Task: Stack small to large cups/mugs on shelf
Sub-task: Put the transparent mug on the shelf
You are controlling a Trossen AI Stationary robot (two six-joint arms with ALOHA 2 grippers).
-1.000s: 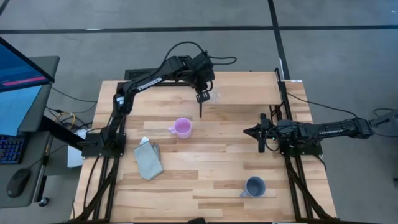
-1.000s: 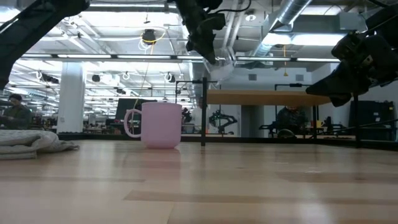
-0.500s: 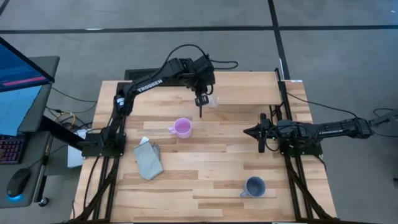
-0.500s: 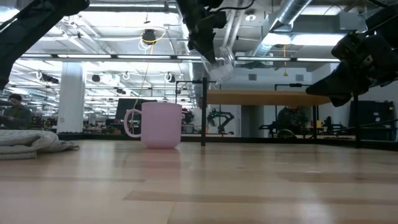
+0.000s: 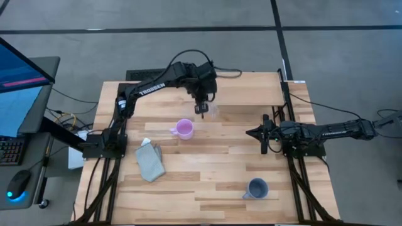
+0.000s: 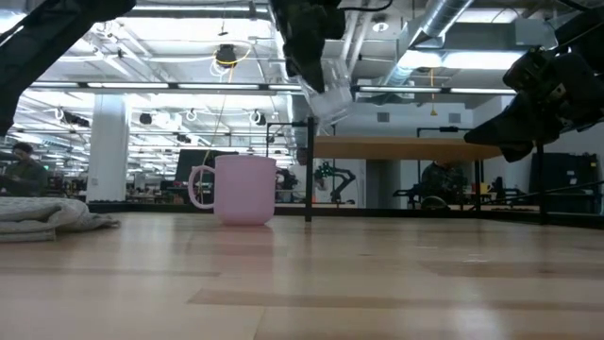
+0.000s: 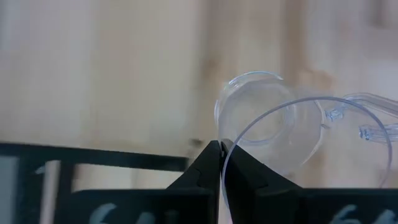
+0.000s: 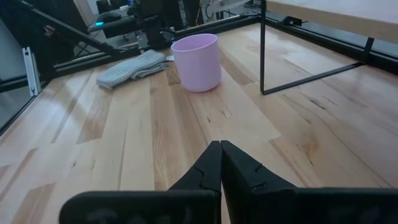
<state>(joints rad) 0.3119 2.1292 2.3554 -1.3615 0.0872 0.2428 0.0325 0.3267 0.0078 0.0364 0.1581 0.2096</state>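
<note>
Overhead, the left pincer [image 5: 202, 108] pinches the clear glass cup [image 5: 211, 110] by its rim, aloft near the shelf [image 5: 251, 88] front edge. The shelf carries nothing; the pink mug [image 5: 184, 129] and blue-grey mug [image 5: 256, 188] sit on the plank worktop [image 5: 207, 169], well apart, so stacking looks barely begun. The right pincer [image 5: 264, 134] waits closed, empty.

Low down, the cup [image 6: 326, 102] hangs tilted above the matte pink mug [image 6: 243, 189]; a rumpled cloth [image 6: 47, 214] lies beside.

From the left wrist, thin transparent glass [image 7: 292, 134] with a looped handle shows, fingers clamped on its round rim.

From the right wrist, the smooth cylindrical mug [image 8: 196, 62] stands near the shelf's thin black legs.
</note>
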